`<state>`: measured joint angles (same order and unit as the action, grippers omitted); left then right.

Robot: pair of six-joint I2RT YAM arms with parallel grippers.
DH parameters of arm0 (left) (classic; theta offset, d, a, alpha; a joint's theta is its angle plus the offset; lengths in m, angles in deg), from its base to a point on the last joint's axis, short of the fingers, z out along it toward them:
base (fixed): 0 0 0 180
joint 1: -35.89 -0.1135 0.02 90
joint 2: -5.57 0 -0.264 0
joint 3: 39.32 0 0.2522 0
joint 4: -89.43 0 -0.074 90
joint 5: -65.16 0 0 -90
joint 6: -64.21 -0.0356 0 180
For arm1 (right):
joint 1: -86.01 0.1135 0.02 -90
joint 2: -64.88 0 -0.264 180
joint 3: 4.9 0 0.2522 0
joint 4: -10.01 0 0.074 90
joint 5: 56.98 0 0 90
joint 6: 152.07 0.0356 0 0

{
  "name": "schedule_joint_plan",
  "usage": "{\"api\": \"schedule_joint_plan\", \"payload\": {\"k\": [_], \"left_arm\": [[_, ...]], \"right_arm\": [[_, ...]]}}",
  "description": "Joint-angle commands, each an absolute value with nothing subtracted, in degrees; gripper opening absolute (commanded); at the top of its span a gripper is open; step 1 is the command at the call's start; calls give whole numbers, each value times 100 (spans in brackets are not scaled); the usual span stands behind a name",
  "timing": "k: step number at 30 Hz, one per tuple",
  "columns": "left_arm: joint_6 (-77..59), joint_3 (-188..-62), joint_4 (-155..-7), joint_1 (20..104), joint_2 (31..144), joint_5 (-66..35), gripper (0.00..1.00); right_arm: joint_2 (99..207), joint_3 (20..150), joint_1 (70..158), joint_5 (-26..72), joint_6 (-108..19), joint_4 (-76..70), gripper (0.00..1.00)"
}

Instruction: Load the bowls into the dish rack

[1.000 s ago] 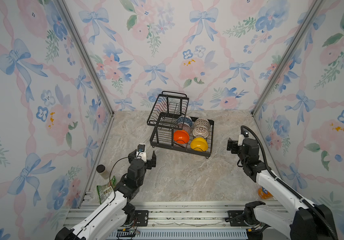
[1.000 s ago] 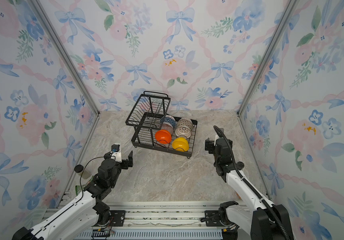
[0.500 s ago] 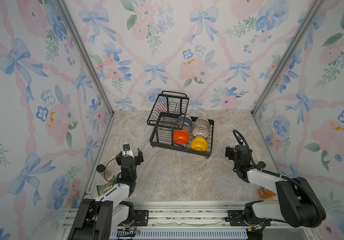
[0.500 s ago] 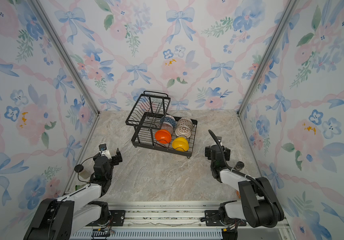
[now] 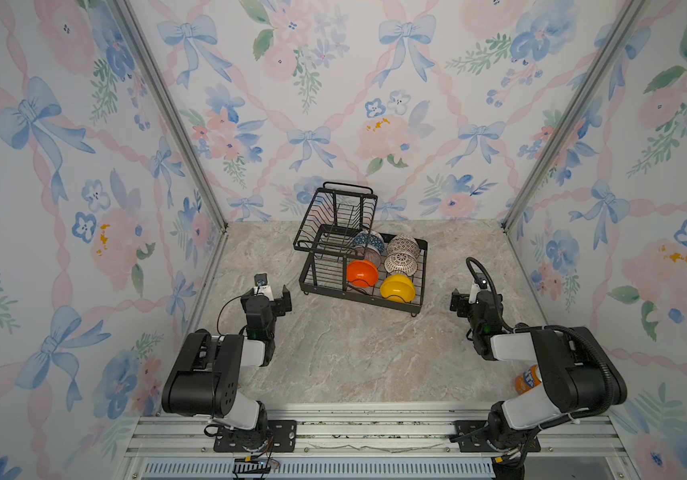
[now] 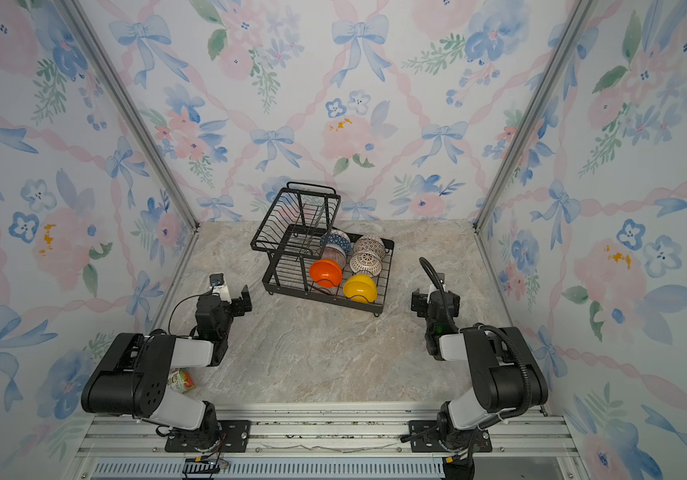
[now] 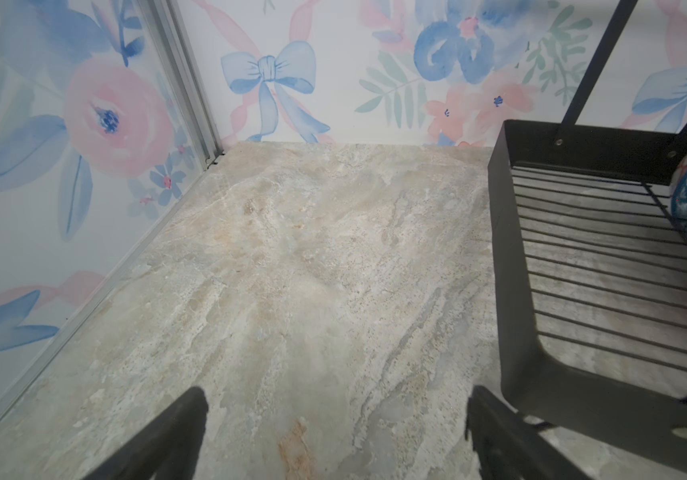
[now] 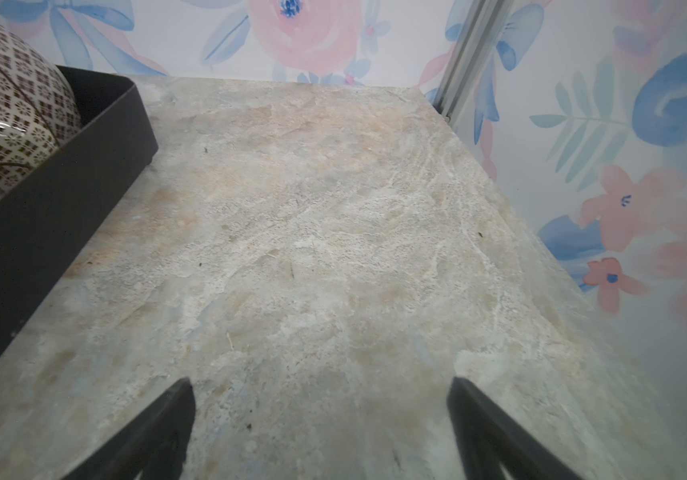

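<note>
The left gripper (image 5: 277,298) hangs just above the marble tabletop (image 5: 354,353) with its jaws spread wide and nothing between them; its wrist view shows bare stone between the two fingertips (image 7: 192,409). It sits near the left near corner of the dish rack (image 5: 321,291), apart from it. The right gripper (image 5: 474,301) is likewise wide apart and holds nothing, low over the table to the right of the rack and clear of its right wall. Both arms are folded back toward the near rail.

The dish rack stands at the middle far part of the table. Its long axis runs left to right, slightly skewed so that the right end lies nearer. The raised basket sits over the left far part, its handle (image 5: 348,185) on the far side.

All six bowls rest in the right half of the base, propped on edge in two rows that run far to near, across the long axis. Left row: blue triangle bowl (image 5: 368,240), pink bowl (image 5: 371,254), orange bowl (image 5: 361,273). Right row: far lattice bowl (image 5: 404,245), near lattice bowl (image 5: 400,262), yellow bowl (image 5: 397,286)
</note>
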<state>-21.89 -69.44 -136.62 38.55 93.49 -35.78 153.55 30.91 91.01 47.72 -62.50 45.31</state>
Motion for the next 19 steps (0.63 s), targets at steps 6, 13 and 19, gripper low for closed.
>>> {"api": "schedule_joint_plan", "payload": {"k": [6,13,19], "left_arm": [[-2403,-6682,-14644,3819,9544,-3319,98],[-2429,-6677,-14644,3859,9537,-3366,98],[-2447,-6672,-14646,3897,9539,-3423,98]], "right_arm": [[15362,3119,9019,4408,-6198,4848,97],[15363,3119,9026,4412,-6199,4852,97],[15358,3088,9060,4455,-6224,4897,97]]}}
